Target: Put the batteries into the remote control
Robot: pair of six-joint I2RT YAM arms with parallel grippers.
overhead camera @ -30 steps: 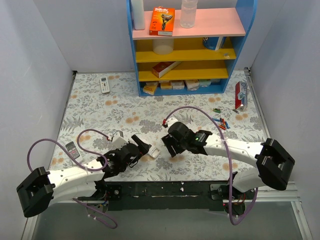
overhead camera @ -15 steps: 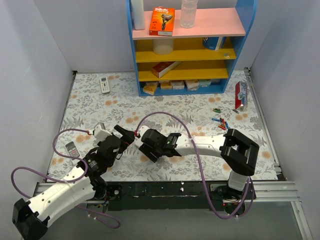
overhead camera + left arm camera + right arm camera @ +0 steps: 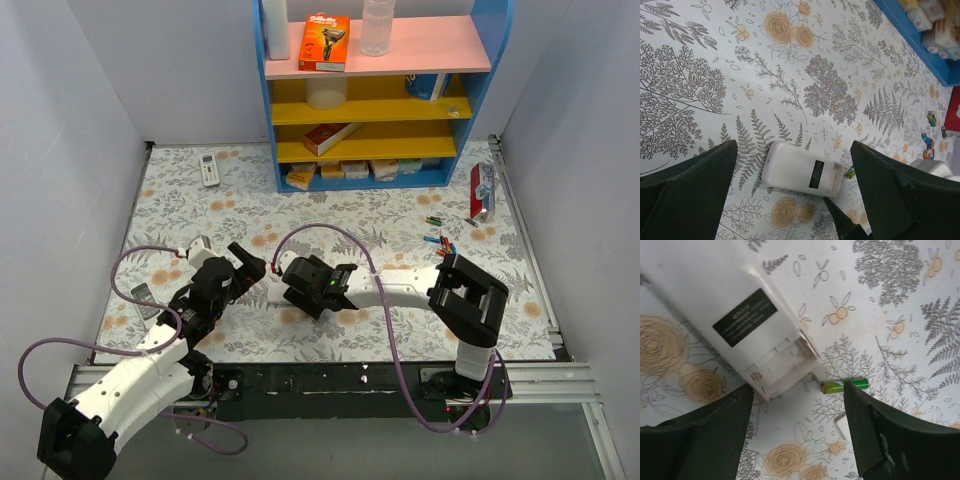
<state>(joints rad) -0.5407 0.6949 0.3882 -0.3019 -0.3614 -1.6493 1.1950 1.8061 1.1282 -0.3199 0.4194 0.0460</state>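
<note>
The remote control point(image 3: 800, 175) lies on the floral table with its white back up and its battery recess point(image 3: 782, 365) uncovered. One green battery point(image 3: 845, 385) rests on the table just off the recess end, touching nothing. My left gripper point(image 3: 794, 148) hovers open above the remote, with its fingers wide on either side. My right gripper point(image 3: 797, 390) is open too, beside the recess end, with its right finger close to the green battery. In the top view both grippers point(image 3: 245, 265) point(image 3: 300, 288) meet at the remote point(image 3: 273, 292). More batteries point(image 3: 440, 245) lie far right.
A blue shelf unit point(image 3: 370, 90) stands at the back. An all-white remote point(image 3: 209, 168) lies at the back left, and a small grey device point(image 3: 145, 297) by the left arm. A red package point(image 3: 482, 190) sits at the right edge. A small white piece point(image 3: 840, 427) lies near the green battery.
Both grippers have shifted slightly left, staying close together near the remote. The right jaws have widened, and the green battery now lies loose on the table.
</note>
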